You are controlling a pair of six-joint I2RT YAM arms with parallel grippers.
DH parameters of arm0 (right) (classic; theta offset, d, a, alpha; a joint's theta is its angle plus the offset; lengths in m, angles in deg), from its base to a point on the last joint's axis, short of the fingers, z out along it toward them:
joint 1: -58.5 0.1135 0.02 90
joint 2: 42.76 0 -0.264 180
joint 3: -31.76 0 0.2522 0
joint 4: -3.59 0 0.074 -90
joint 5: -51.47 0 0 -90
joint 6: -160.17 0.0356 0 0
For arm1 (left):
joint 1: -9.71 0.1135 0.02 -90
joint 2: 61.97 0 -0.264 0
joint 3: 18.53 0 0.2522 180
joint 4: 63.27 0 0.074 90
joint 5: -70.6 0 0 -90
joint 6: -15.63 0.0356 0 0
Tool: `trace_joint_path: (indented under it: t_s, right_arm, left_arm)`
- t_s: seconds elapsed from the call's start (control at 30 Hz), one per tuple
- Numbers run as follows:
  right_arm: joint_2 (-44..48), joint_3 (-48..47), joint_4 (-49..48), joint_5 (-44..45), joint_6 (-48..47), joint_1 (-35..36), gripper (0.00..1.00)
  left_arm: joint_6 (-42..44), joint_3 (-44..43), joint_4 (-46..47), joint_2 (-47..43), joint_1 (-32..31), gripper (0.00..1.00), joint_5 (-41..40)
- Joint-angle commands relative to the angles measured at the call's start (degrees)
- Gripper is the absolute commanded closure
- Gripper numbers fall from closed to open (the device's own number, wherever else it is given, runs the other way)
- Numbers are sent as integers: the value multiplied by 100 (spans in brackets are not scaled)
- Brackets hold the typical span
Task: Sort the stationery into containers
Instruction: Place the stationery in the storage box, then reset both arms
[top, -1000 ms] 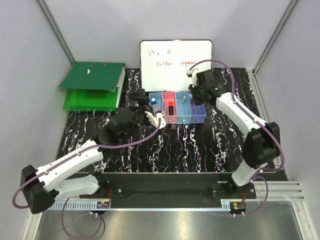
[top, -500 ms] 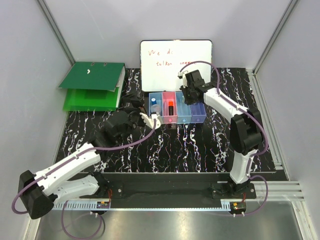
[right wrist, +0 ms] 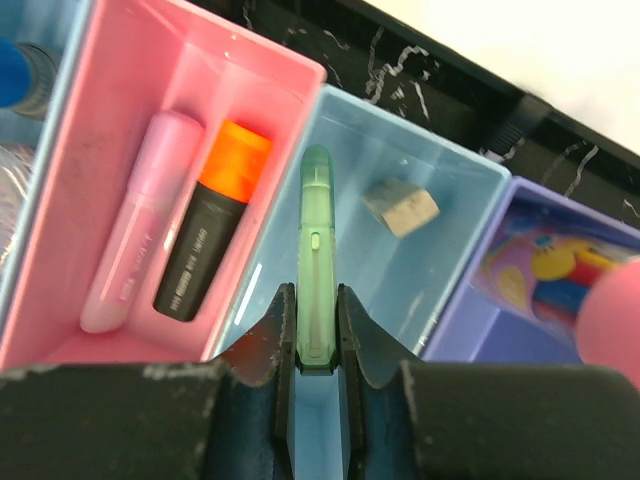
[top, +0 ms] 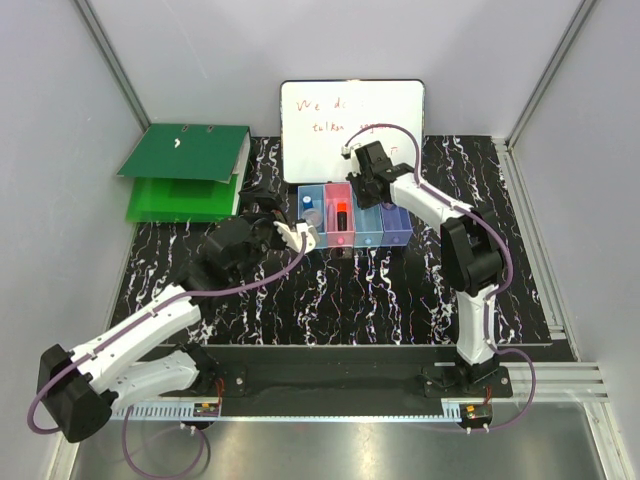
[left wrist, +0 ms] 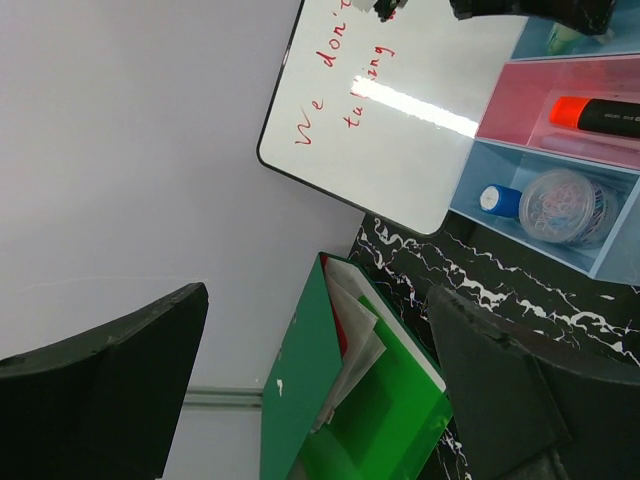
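Note:
My right gripper (right wrist: 316, 300) is shut on a slim green clip-like piece (right wrist: 316, 230), held above the second light blue bin (right wrist: 450, 260), where a small grey-white block (right wrist: 400, 207) lies. The pink bin (right wrist: 100, 80) holds a pink tube (right wrist: 135, 250) and an orange-capped black marker (right wrist: 210, 235). The row of containers (top: 385, 238) stands before the whiteboard, with the right gripper (top: 366, 190) over its middle. My left gripper (left wrist: 318, 292) is open and empty, left of the bins (top: 265, 205). A clear blue-capped bottle (left wrist: 565, 205) lies in the first blue bin.
The white whiteboard (top: 352, 118) with red writing leans behind the bins. A green ring binder (top: 185, 172) lies at the back left. The purple bin (right wrist: 500, 290) holds a colourful item. Grey walls enclose the table on three sides.
The right arm has swung left along the bins, from the purple end to over the middle, still shut on the green piece. The left arm has pulled back slightly to the left.

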Motion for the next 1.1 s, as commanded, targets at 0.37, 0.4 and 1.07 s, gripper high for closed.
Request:
trace_joint_path:
  t_s: [0.37,0.4,1.07]
  right_arm:
    - [-99,-361,-225,-22,-37,230,69]
    - [-81,-352,-225,-30,-54,231,68]
    - [1358,-89,-208,216,-441,301,6]
  left_arm:
    - [-156,-35,349,-75,328,1,414]
    - [-164,-53,349,-57,337,1,423]
    - [-1927,-1089,-1318,118,539,1,90]
